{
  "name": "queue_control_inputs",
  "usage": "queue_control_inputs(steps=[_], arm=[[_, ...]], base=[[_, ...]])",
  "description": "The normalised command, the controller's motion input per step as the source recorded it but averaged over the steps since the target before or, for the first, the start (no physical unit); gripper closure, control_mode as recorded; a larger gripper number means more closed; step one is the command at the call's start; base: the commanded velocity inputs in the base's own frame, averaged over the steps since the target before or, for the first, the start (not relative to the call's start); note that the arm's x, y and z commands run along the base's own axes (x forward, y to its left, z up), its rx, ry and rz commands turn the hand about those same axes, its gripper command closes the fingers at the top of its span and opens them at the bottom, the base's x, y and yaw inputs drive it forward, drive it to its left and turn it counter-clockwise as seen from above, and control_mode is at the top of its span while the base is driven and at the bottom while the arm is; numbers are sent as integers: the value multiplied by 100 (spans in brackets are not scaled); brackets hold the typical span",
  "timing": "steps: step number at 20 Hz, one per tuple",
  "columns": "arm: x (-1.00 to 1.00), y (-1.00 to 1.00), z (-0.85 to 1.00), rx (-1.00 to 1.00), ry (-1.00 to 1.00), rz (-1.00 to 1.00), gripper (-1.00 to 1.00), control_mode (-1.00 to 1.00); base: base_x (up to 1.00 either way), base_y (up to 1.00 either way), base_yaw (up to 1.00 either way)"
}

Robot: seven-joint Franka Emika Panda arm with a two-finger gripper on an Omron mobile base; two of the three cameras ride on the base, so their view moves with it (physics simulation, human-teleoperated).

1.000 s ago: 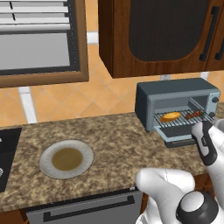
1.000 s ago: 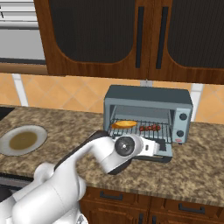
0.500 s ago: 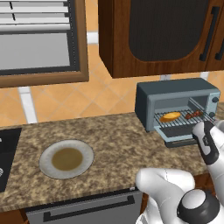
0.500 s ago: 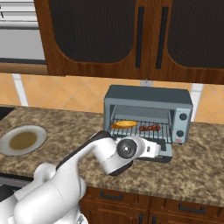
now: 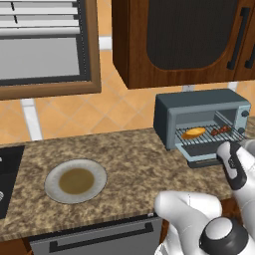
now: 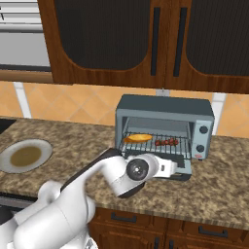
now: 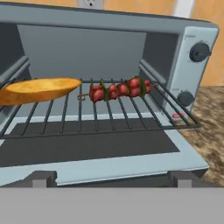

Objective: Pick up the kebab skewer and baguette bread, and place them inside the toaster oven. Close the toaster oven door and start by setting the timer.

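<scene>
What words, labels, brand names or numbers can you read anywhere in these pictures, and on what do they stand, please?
None can be read.
The toaster oven has faint marks around its knobs, too small and blurred to read.
Its small red spot carries no legible sign.
The plate, the cabinets and the countertop carry no text.

A speckled brown stone countertop [image 5: 129,159] runs across the middle of the frame. At lower left on it sits a round grey plate [image 5: 75,181] with a brownish centre. Dark wooden cabinets [image 6: 146,44] hang along the top, above an orange tiled wall [image 5: 74,114]. A window frame [image 5: 45,50] fills the upper left.
</scene>
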Motion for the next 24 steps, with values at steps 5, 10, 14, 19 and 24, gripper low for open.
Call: queue_control_inputs(steps=[5, 10, 14, 19, 24], arm=[[14, 23, 0, -1, -1, 0, -100, -100], [27, 17, -1, 0, 0, 4, -100, -100], [10, -2, -12, 0, 0, 23, -100, -100], [17, -10, -4, 1, 0, 23, -100, -100], [9, -37, 0, 3, 0, -2, -100, -100]], base=[[0, 0, 0], [0, 0, 0], [0, 0, 0], [0, 0, 0], [0, 0, 0]])
